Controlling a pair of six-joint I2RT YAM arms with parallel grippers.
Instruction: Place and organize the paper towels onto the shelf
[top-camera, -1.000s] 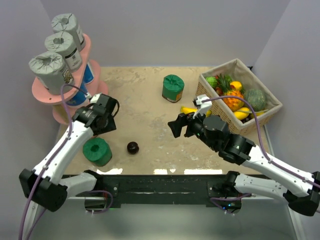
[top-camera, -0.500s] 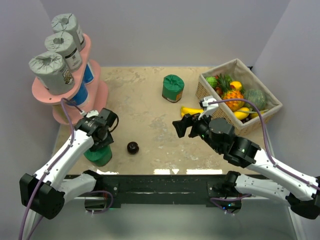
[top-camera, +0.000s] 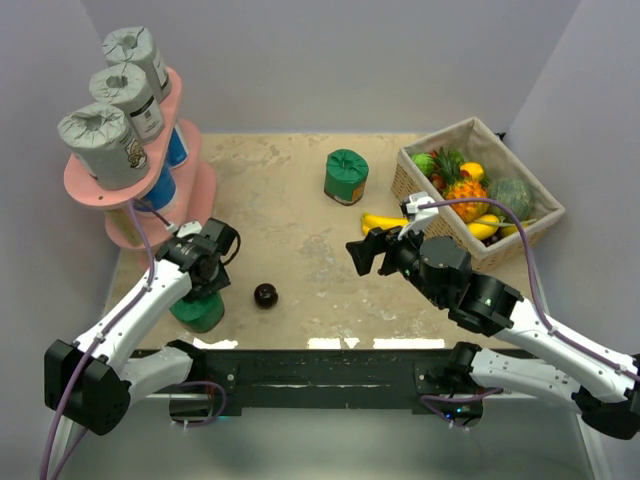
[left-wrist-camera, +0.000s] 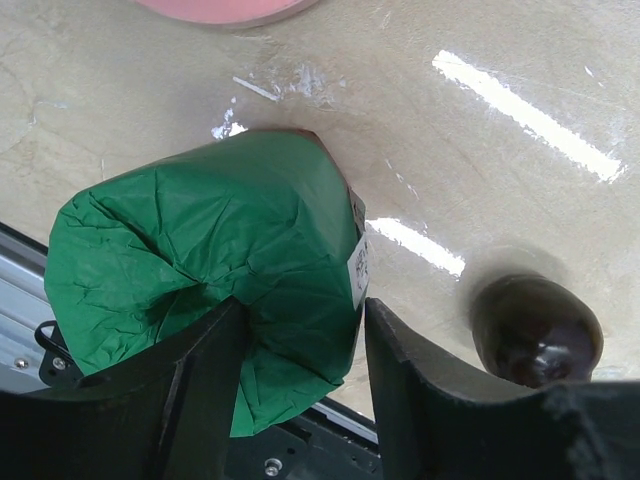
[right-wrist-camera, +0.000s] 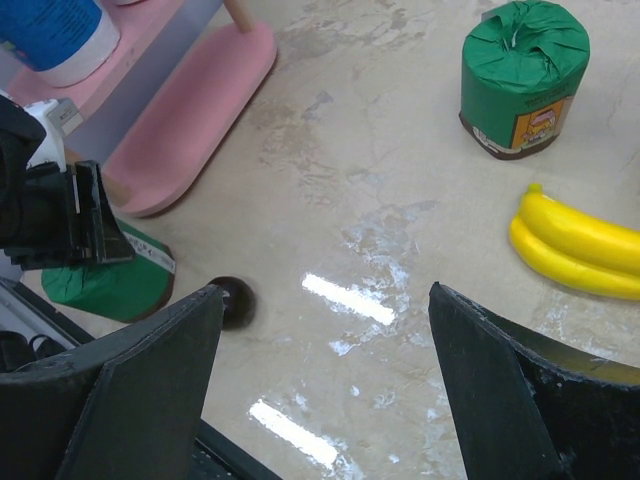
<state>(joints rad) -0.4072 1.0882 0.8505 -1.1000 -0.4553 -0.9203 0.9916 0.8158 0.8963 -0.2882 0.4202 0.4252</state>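
Note:
Three grey paper towel rolls (top-camera: 100, 140) stand on the top pink board of the shelf (top-camera: 88, 185). Two white-and-blue rolls (top-camera: 160, 190) stand on its lower tier. One green roll (top-camera: 346, 176) stands upright at the table's far middle and also shows in the right wrist view (right-wrist-camera: 522, 78). The other green roll (top-camera: 200, 312) sits near the front left. My left gripper (top-camera: 205, 275) is down on it, its half-open jaws closing astride the roll's wall (left-wrist-camera: 200, 270) at its right side. My right gripper (top-camera: 365, 252) hangs wide open and empty over mid-table (right-wrist-camera: 325, 300).
A small dark ball (top-camera: 265, 295) lies just right of the near green roll, close to my left fingers (left-wrist-camera: 535, 330). A yellow banana (top-camera: 380, 220) lies beside a wicker fruit basket (top-camera: 440, 138) at the right. The shelf's lower board (right-wrist-camera: 190, 120) reaches toward the front left.
My left gripper has moved toward the near edge and come down over the near green roll, covering only its far part. My right gripper shifted slightly right and stayed open.

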